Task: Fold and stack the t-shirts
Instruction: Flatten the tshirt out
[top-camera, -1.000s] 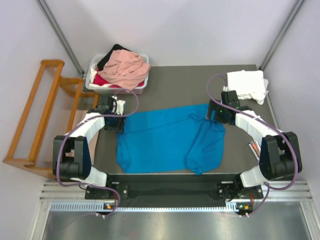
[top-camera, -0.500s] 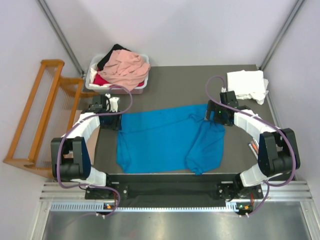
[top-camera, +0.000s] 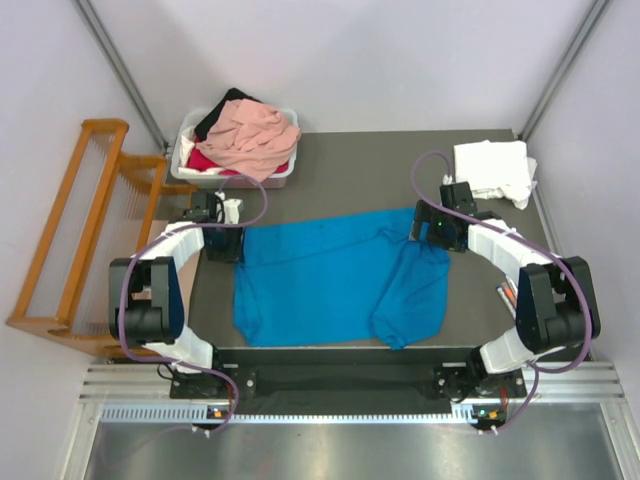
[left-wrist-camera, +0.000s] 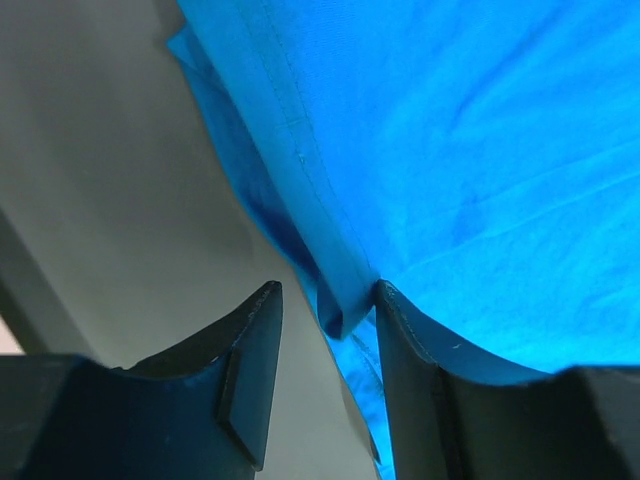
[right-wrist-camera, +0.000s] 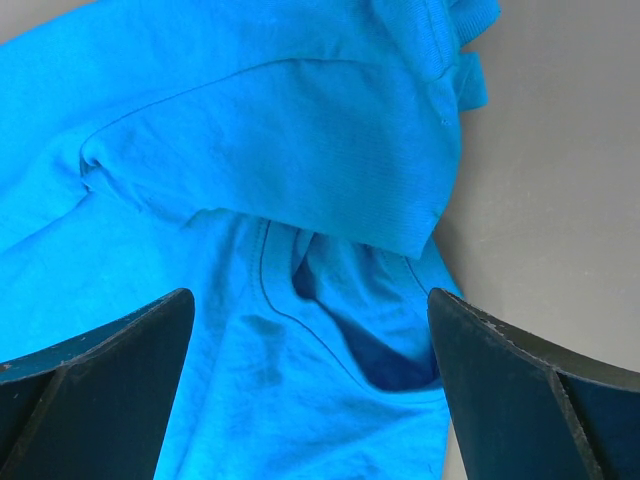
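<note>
At least six tees in sight. Blue tee (top-camera: 330, 280) spread in the middle of the table (top-camera: 350, 165), creased, its right part doubled over on itself toward the near edge. Left gripper (top-camera: 223, 245) low at that tee's far left corner. Seen from the left wrist, jaws partly apart with a folded strip of hem standing between the fingers (left-wrist-camera: 250, 370), close against the right one and clear of the left, so not clamped. Right gripper (top-camera: 433, 230) at the far right corner of the same tee, jaws spread wide and grasping nothing, poised over a folded flap with a stitched hem. Pink tee (top-camera: 255, 135) heaped on top in the tub (top-camera: 283, 172) at the table's far left corner. Red tee, black tee and a white tee beneath it, showing at the tub's left side. Another white tee (top-camera: 492, 168) folded flat at the far right corner, well apart from the blue one. Rack (top-camera: 70, 230) beside the table's left edge.
</note>
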